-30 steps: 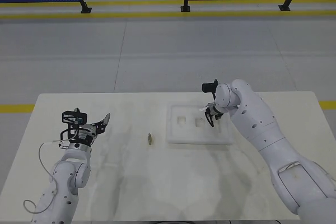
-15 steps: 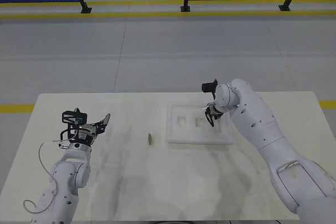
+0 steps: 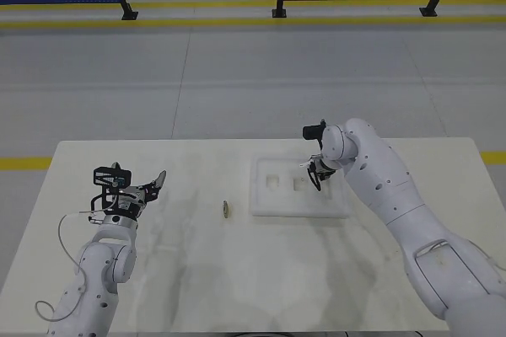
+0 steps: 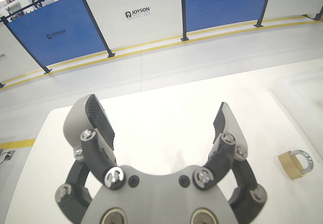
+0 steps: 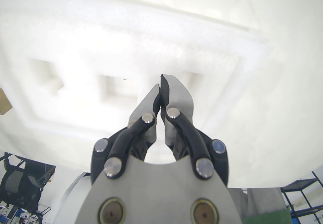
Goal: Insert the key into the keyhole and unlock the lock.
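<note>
A small brass padlock [image 3: 225, 209] with a silver shackle lies on the white table between the two arms; it also lies off to the side in the left wrist view [image 4: 294, 164]. My left gripper [image 3: 152, 187] hovers over the table's left part, well apart from the padlock, and stands open with nothing between its fingers [image 4: 157, 106]. My right gripper [image 3: 314, 179] is down over the white foam tray [image 3: 299, 206], by its square recesses. Its pads are pressed together [image 5: 161, 81]. I cannot make out a key between them.
The foam tray [image 5: 176, 40] has square recesses and sits right of centre. A corner of the padlock [image 5: 4, 105] shows beyond its edge. A thin cable [image 3: 63, 232] runs along the left arm. Bare tabletop lies in front of the padlock and tray.
</note>
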Controlling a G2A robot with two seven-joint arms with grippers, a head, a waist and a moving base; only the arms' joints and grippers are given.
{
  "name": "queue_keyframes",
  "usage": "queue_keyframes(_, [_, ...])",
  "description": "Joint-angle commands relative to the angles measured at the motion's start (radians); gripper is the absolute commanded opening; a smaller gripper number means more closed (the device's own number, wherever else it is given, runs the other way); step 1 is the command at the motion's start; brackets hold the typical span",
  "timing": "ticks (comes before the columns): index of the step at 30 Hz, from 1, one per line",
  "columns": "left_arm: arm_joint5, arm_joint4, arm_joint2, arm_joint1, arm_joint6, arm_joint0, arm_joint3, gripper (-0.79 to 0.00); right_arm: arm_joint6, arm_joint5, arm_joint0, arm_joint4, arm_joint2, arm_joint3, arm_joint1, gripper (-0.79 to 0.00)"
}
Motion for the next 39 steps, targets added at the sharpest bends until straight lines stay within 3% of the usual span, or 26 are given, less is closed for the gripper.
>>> queue_keyframes(1, [0.000, 0.000, 0.000, 0.000, 0.000, 0.000, 0.000, 0.000, -0.004, -0.003, 0.003, -0.001, 0.000, 0.004, -0.002, -0.785])
queue_keyframes(20, [0.000, 0.000, 0.000, 0.000, 0.000, 0.000, 0.000, 0.000, 0.014, -0.010, 0.017, -0.022, 0.039, -0.039, 0.001, -0.785])
queue_keyframes(39, [0.000, 0.000, 0.000, 0.000, 0.000, 0.000, 0.000, 0.000, 0.015, -0.012, -0.044, -0.039, 0.117, -0.166, 0.025, -0.785])
